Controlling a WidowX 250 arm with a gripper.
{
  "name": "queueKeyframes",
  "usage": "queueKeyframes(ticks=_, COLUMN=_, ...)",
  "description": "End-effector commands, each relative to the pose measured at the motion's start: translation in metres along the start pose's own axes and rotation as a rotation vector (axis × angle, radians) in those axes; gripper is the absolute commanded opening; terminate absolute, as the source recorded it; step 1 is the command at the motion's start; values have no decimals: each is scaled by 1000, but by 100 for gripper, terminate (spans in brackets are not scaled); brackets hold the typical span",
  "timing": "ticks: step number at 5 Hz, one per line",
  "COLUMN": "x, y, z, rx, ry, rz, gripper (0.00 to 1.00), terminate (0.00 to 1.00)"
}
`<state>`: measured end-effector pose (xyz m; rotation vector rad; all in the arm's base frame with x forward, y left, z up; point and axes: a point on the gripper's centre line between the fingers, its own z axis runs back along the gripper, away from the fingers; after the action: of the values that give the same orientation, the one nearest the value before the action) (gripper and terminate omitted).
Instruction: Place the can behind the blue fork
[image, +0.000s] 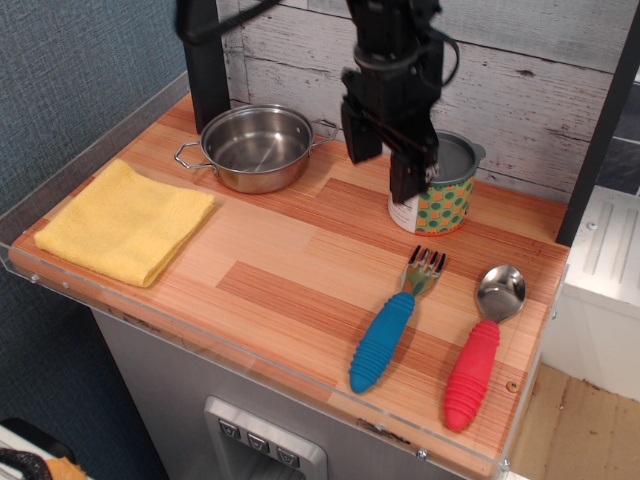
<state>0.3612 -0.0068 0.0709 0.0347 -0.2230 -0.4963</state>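
Note:
The can, with a grey lid and an orange dotted label, stands upright at the back right of the wooden table, close to the plank wall. It is behind the blue fork, which lies near the front edge with its tines pointing back. My gripper points down at the can's left side. Its front finger covers the can's left edge. The can has travelled with the gripper, so the gripper appears to hold it. Where the fingers meet the can is hidden.
A steel two-handled pot stands at the back left. A folded yellow cloth lies at the left. A spoon with a red handle lies right of the fork. A black post rises behind the pot.

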Motion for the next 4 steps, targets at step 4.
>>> queueKeyframes(ticks=4, x=-50, y=37, z=82, rx=68, ry=-66, rz=529, gripper=100, terminate=0)
